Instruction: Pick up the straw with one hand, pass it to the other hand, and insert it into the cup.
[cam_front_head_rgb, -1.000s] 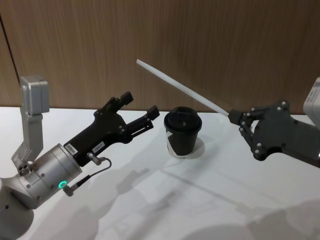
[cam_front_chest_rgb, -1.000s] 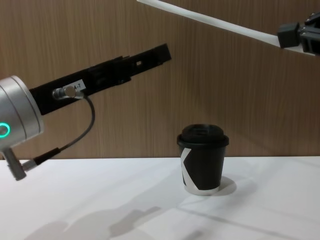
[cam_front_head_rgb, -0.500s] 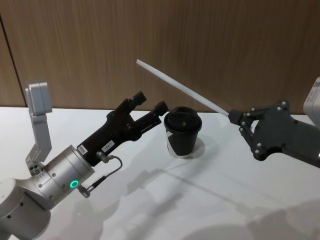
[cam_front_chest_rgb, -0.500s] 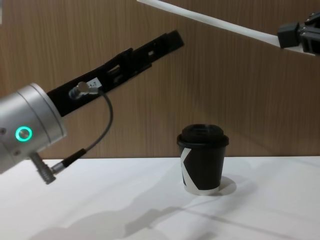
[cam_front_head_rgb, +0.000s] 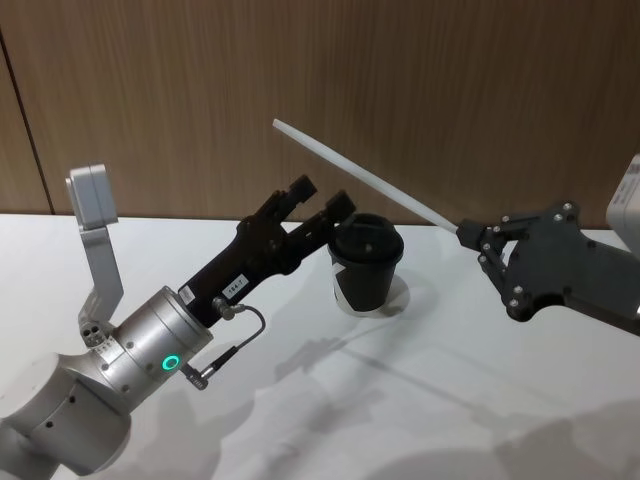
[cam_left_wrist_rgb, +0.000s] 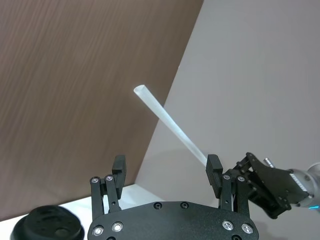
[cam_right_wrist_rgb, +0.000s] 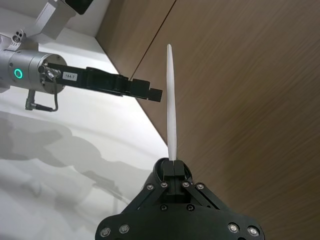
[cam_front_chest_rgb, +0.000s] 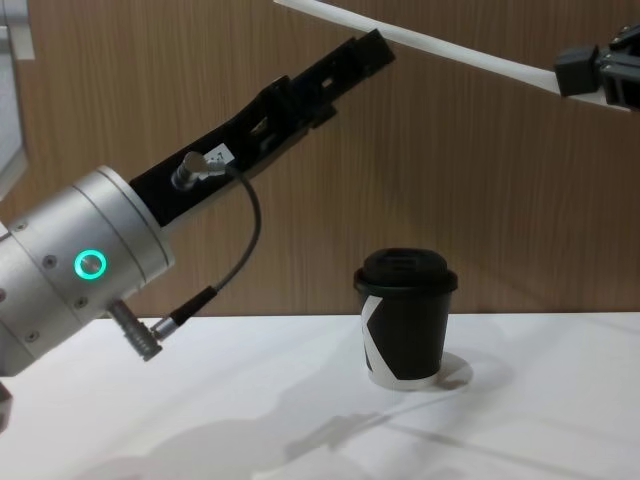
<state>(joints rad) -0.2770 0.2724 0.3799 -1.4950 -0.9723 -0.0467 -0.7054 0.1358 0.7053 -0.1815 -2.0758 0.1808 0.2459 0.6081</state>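
My right gripper (cam_front_head_rgb: 463, 236) is clamped on the low end of the straw (cam_front_head_rgb: 365, 180), which slants in the air above the lidded cup (cam_front_head_rgb: 365, 268) on the table (cam_front_head_rgb: 450, 380). My left gripper (cam_front_head_rgb: 320, 197), jaws wide apart and empty, has risen and advanced. Its tips are now close under the straw. Handover looks near; insertion not begun.

— Left arm?
— Angled up and forward, left gripper (cam_front_head_rgb: 320, 196) high, jaws apart.
— And the right?
— Right gripper (cam_front_head_rgb: 466, 236) aloft at the right, jaws closed on the straw (cam_front_head_rgb: 360, 172).
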